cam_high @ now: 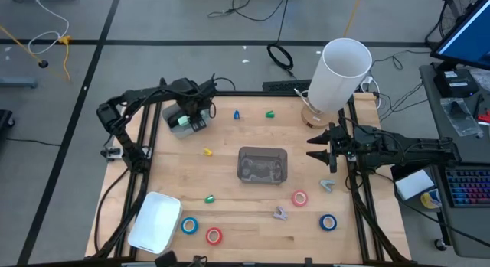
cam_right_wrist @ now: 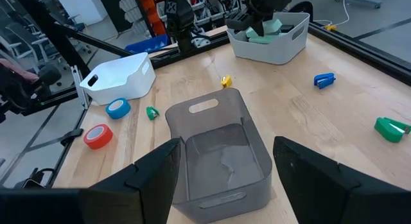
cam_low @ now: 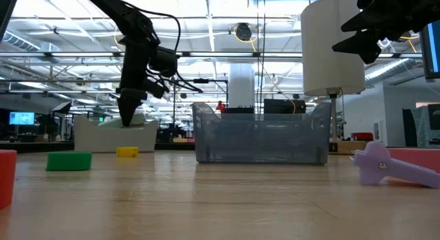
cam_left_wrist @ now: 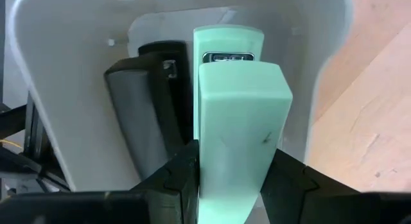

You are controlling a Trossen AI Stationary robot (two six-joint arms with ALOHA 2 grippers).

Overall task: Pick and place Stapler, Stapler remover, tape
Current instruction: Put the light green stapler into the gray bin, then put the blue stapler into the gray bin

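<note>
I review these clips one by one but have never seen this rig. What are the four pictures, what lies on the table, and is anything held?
Two dark robot arms work at a wooden table. One picture looks straight down, one looks level across the tabletop, and one comes from each arm's wrist. The left gripper reaches into a white bin at the table's far left, its fingers closed on a mint-green stapler. The right gripper hovers open, empty, by the right edge. A clear grey bin sits mid-table. Blue and red tape rolls, small coloured pieces and another white bin lie around it.
</note>
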